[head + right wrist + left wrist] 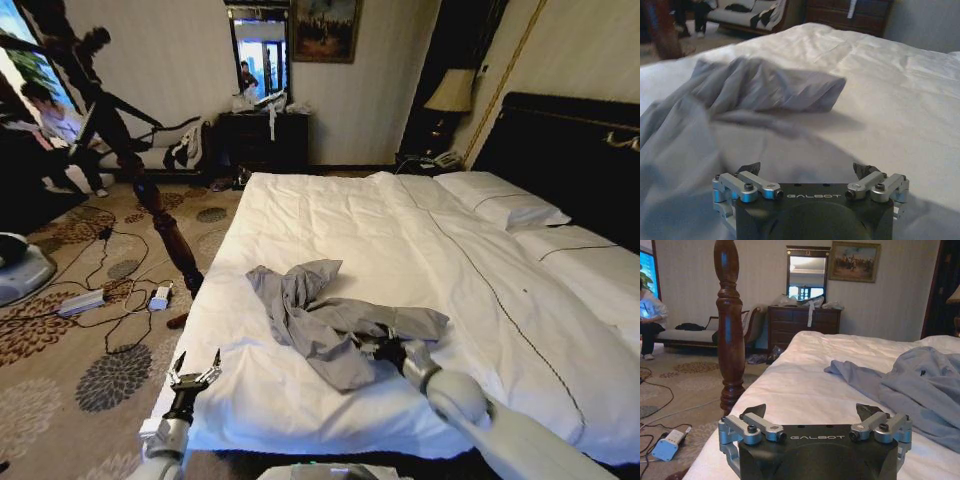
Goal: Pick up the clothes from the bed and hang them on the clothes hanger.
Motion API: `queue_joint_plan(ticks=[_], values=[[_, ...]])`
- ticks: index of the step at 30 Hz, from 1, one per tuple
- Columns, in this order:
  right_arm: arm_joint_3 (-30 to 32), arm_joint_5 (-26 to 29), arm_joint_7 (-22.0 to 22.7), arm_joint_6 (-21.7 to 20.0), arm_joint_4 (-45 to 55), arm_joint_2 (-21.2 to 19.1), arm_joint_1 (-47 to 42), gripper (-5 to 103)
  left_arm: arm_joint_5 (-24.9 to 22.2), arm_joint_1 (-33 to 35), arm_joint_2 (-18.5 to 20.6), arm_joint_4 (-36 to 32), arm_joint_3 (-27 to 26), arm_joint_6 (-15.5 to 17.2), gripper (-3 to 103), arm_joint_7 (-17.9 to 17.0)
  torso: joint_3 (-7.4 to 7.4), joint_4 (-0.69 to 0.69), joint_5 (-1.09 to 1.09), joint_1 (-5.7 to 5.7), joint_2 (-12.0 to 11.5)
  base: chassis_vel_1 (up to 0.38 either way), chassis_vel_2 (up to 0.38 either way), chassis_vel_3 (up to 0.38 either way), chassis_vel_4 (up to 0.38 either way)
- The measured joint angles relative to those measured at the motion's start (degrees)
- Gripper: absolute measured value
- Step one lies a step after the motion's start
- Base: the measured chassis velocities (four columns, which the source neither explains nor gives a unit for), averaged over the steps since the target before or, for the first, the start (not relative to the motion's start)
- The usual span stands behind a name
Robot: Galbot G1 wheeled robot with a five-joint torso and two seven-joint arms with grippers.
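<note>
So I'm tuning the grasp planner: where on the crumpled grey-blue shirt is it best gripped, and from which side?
Probably the raised fold of the shirt, where bunched fabric stands off the duvet of the bed. Come from the foot of the bed, where the open right gripper sits low at the shirt's near edge.

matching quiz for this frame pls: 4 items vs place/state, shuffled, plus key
Items:
1. shirt
2. left gripper
3. right gripper
4. pillows

Places/states:
A. open, at the bed's foot corner, apart from the fabric
B. at the head of the bed, by the black headboard
C. lying crumpled on the white duvet
D. open, low at the fabric's near edge

Pairs: 1-C, 2-A, 3-D, 4-B
</note>
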Motion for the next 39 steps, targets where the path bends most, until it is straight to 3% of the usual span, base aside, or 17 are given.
queue_joint_plan(ticks=[9,18,21,23,24,29,30,32,36,38,39], values=[[-1.1,4.1,-4.5,-4.6,-2.8,-0.7,3.6,100,1.5,1.1,-1.3,-0.9,0.2,0.1,100,-0.2,-0.01,-0.02,-0.01,0.00,0.0,0.000,0.000,0.000,0.000],[-1.2,0.7,-6.5,-8.9,-3.8,-0.9,2.0,101,2.4,2.3,-1.9,-1.6,0.4,-0.1,100,-0.3,-0.01,-0.02,0.01,0.00,0.0,0.000,0.000,0.000,0.000],[0.1,-0.4,-6.5,-9.1,-3.7,-1.2,1.0,89,2.4,2.5,-2.0,-1.7,0.3,-0.3,100,-0.5,-0.01,-0.01,0.00,-0.01,0.0,0.000,0.000,0.000,0.000],[0.4,-0.7,-6.5,-9.0,-3.7,-1.3,0.8,89,2.4,2.5,-2.0,-1.7,0.3,-0.4,100,-0.5,-0.01,-0.01,-0.01,0.00,0.0,0.000,0.000,0.000,0.000],[1.1,-1.9,-6.5,-8.3,-3.7,-1.4,0.1,78,2.5,2.6,-2.0,-1.7,0.3,-0.5,100,-0.6,-0.01,-0.02,-0.01,0.00,0.0,0.000,0.000,0.000,0.000],[2.3,-3.9,-6.5,-6.2,-3.7,-1.5,-1.4,67,2.5,2.7,-2.2,-1.8,0.4,-0.6,100,-0.7,-0.01,-0.02,-0.01,-0.01,0.0,0.000,0.000,0.000,0.000],[2.7,-4.1,-6.5,-5.5,-3.8,-1.5,-1.8,56,2.6,2.6,-2.2,-1.8,0.5,-0.6,100,-0.8,-0.01,-0.02,0.00,-0.01,0.0,0.000,0.000,0.000,0.000],[2.9,-4.2,-6.4,-5.0,-3.8,-1.5,-2.1,56,2.6,2.5,-2.2,-1.8,0.5,-0.6,100,-0.9,-0.01,-0.02,-0.01,0.00,0.0,0.000,0.000,0.000,0.000],[3.7,-4.3,-6.4,-1.7,-4.0,-1.4,-2.8,33,2.5,2.1,-2.2,-1.7,0.7,-0.6,100,-1.2,-0.01,-0.02,0.00,-0.01,0.0,0.000,0.000,0.000,0.000],[4.0,-3.9,-6.7,-0.8,-4.0,-1.4,-2.8,33,2.5,2.0,-2.2,-1.6,0.8,-0.6,100,-1.2,-0.01,-0.02,-0.01,-0.01,0.0,0.000,0.000,0.000,0.000],[4.1,-3.5,-7.2,-0.2,-4.0,-1.4,-2.8,28,2.4,1.9,-2.2,-1.6,0.8,-0.6,100,-1.3,-0.01,-0.02,0.00,-0.01,0.0,0.000,0.000,0.000,0.000]])
